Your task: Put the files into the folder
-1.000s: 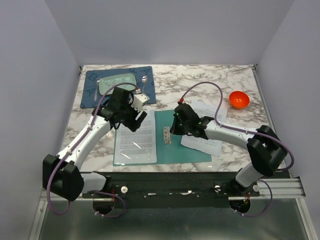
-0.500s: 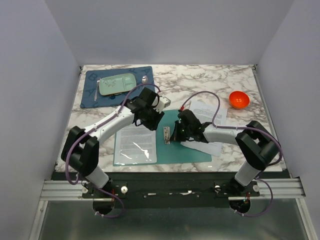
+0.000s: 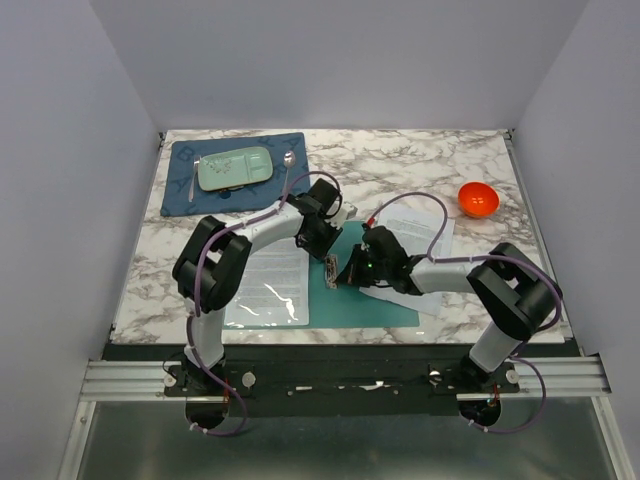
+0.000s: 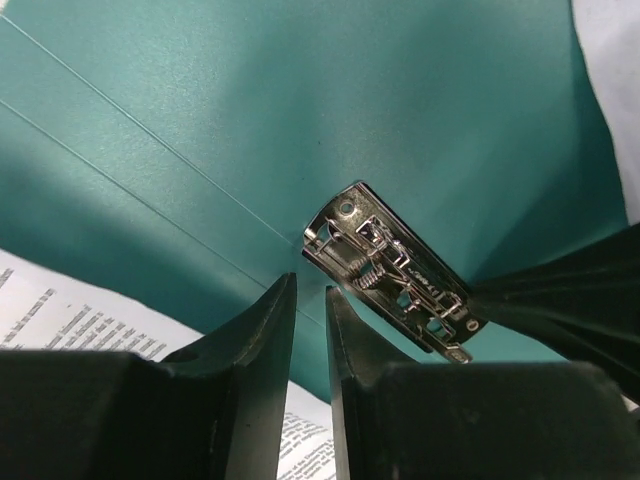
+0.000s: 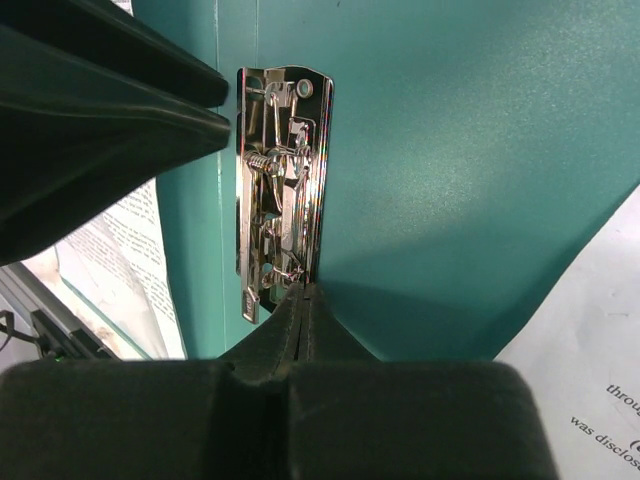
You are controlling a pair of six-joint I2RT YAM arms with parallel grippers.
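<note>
L end effector [image 4: 310, 298] slightly open, R end effector [image 5: 303, 295] closed (both empty) beside folder [image 4: 300, 100] clip [image 4: 395, 268].

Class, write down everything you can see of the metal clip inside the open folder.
The metal clip is a long, narrow, shiny silver plate with rounded corners, a round hole near one end, and small coil springs and wire levers along its middle. It lies flat on the inside of the open teal folder, beside the spine crease. The right gripper, fingers shut, appears to touch one end; the left gripper, slightly open, hovers near the other end.
</note>
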